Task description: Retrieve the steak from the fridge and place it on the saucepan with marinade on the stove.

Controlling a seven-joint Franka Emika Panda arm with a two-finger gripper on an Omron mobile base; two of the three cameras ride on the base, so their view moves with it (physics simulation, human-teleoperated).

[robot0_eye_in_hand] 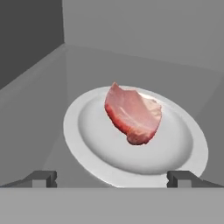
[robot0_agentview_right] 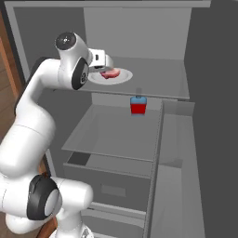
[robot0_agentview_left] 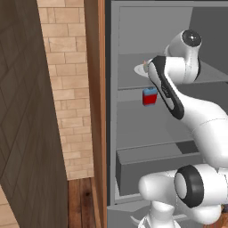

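Note:
The fridge (robot0_agentview_right: 139,32) stands open in front of me. On its upper shelf a pinkish-red steak (robot0_eye_in_hand: 133,114) lies in the middle of a white plate (robot0_eye_in_hand: 74,127). My gripper (robot0_eye_in_hand: 113,178) is open at the plate's near rim, its fingertips (robot0_eye_in_hand: 43,177) spread wider than the meat and short of touching it. From the right base view the steak (robot0_agentview_right: 110,73) and plate (robot0_agentview_right: 125,76) sit just beyond the gripper (robot0_agentview_right: 108,66). The arm covers most of the plate (robot0_agentview_left: 138,69) in the left base view. The saucepan, marinade and stove are out of view.
A red bottle with a blue cap (robot0_agentview_right: 138,105) stands on the shelf below the plate, also seen as bottle (robot0_agentview_left: 149,96). A grey drawer (robot0_agentview_right: 111,186) sits underneath. The fridge's wood side panel (robot0_agentview_left: 95,89) and a brick wall (robot0_agentview_left: 67,89) are on the left.

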